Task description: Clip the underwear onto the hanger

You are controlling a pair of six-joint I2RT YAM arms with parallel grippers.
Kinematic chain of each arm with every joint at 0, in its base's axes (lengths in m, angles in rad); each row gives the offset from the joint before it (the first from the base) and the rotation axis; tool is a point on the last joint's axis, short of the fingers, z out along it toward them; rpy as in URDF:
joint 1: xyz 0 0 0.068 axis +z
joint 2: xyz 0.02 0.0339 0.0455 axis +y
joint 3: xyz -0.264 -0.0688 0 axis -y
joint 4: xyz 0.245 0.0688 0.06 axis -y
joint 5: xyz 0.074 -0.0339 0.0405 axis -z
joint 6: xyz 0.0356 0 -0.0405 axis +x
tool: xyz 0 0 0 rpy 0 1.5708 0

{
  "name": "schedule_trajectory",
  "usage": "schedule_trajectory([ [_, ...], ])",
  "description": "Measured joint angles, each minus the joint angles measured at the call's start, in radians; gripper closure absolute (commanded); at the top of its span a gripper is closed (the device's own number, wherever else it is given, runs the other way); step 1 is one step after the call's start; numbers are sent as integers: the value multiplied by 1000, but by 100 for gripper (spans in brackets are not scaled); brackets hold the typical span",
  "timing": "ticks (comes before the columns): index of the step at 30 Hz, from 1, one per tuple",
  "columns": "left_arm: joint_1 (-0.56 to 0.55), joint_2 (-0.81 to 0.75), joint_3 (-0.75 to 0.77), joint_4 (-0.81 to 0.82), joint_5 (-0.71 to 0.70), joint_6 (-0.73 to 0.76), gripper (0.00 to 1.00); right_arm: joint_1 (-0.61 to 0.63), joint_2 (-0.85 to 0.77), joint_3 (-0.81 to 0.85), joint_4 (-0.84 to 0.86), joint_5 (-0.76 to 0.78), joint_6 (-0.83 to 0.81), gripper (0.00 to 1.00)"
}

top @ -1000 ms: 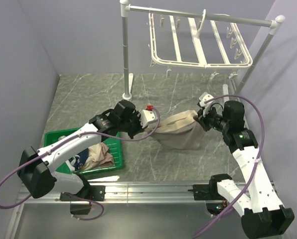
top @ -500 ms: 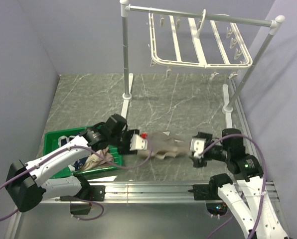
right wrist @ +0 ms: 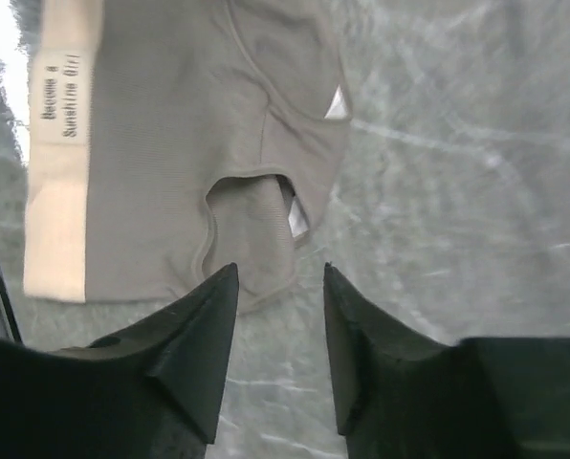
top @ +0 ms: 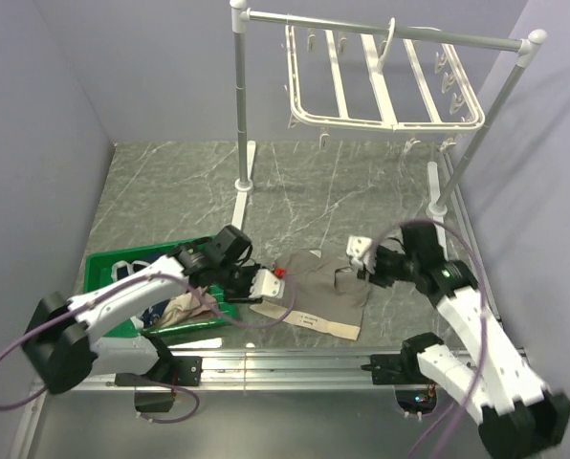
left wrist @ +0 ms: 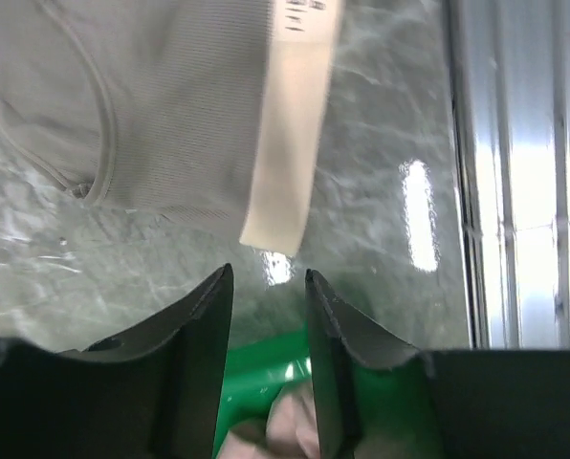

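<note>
Near edge of tabletop (top: 170, 182): underwear (top: 314, 296) flat.
Left end effector (left wrist: 269, 316), right end effector (right wrist: 280, 316): parted, empty.
Risk: you pinch one layer, it slips.

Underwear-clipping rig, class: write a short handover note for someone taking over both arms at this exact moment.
Left gripper: open, empty, just off the waistband end of the underwear.
Right gripper: open, empty, by its leg opening.
Underwear: lying flat on the table, held by neither arm.
Hanger: on the pole rack at the back, nothing clipped to it.
Done: nothing clipped yet.
Left: grasp the underwear, lift it to the hanger, clip it on.
</note>
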Motion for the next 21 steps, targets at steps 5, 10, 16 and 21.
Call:
schedule_trajectory([
  [5, 5, 120, 48, 55, 3, -117, 50, 64, 290, 8, 126, 92, 110, 60],
  [10, 20, 112, 48, 64, 47, -201, 41, 145, 473, 65, 208, 144, 209, 54],
  [16, 46, 61, 47, 65, 85, -270, 38, 220, 687, 169, 338, 229, 273, 45],
  [21, 78, 35, 47, 66, 111, -334, 37, 249, 887, 263, 398, 304, 295, 44],
])
